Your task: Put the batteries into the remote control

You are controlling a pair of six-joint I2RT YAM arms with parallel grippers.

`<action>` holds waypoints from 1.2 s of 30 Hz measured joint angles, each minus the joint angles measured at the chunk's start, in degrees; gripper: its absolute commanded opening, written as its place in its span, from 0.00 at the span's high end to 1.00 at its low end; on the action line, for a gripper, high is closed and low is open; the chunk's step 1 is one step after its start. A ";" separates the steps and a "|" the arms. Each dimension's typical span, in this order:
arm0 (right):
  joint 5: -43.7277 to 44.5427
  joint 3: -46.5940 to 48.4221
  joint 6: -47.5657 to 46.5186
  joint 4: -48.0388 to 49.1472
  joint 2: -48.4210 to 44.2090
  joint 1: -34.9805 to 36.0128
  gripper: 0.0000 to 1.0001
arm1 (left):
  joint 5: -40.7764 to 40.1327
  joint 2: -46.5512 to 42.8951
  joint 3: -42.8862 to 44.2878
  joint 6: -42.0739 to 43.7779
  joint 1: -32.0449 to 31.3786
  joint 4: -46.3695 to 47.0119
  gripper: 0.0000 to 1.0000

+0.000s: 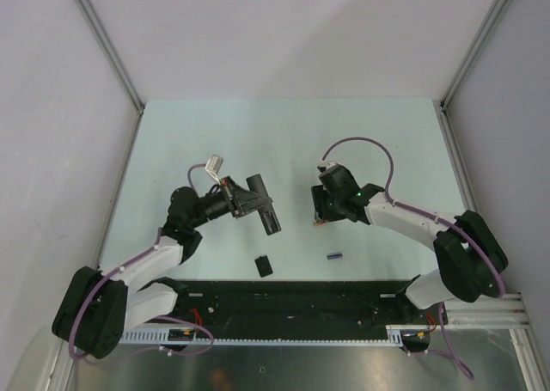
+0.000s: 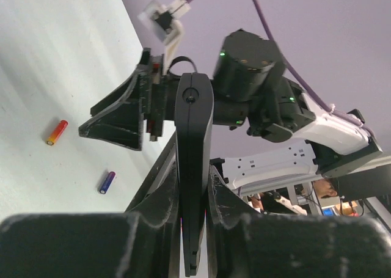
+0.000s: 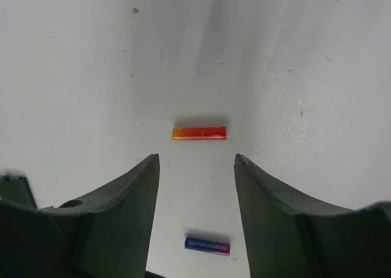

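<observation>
Red-orange battery (image 3: pixel 199 133), blue-purple battery (image 3: pixel 208 245), black remote (image 2: pixel 193 168), pale-green table (image 1: pixel 258 133).

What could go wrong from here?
The red-orange battery lies lengthwise across the gap of the open right gripper; closing now would likely pinch its ends, and it could pop out. The blue battery sits close by and might get knocked. The left gripper holds the remote control aloft by a narrow pinch; insertion force may twist it.

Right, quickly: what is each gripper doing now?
Left gripper: shut on the remote control.
Right gripper: open, holding nothing, with the red-orange battery just ahead.
</observation>
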 measured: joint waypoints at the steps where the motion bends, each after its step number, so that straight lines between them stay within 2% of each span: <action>1: 0.39 0.00 -0.46 0.37 0.79 0.26 0.39 | -0.09 -0.98 0.00 0.28 0.13 -0.66 1.00; 6: 3.08 0.09 -2.80 0.72 3.87 2.43 0.36 | -0.26 -2.73 0.00 1.38 0.26 -3.06 1.00; 22: 9.38 0.39 5.18 -0.02 4.13 4.83 0.51 | -0.72 -4.94 0.00 3.10 0.50 -8.35 1.00; 25: 9.88 -0.15 6.32 -1.27 2.34 5.44 0.51 | -1.29 -6.01 0.00 3.76 0.55 -9.64 1.00; 29: 10.54 -0.90 7.98 -6.19 -5.29 6.88 0.52 | -1.68 -6.71 -0.07 4.42 0.55 -10.82 1.00; 35: 11.26 -1.05 12.68 -14.91 -14.10 13.84 0.67 | -2.49 -6.75 -0.72 5.38 0.55 -12.07 1.00; 36: 11.32 -1.31 13.38 -15.91 -14.45 14.97 0.74 | -2.62 -6.75 -0.85 5.46 0.55 -12.26 1.00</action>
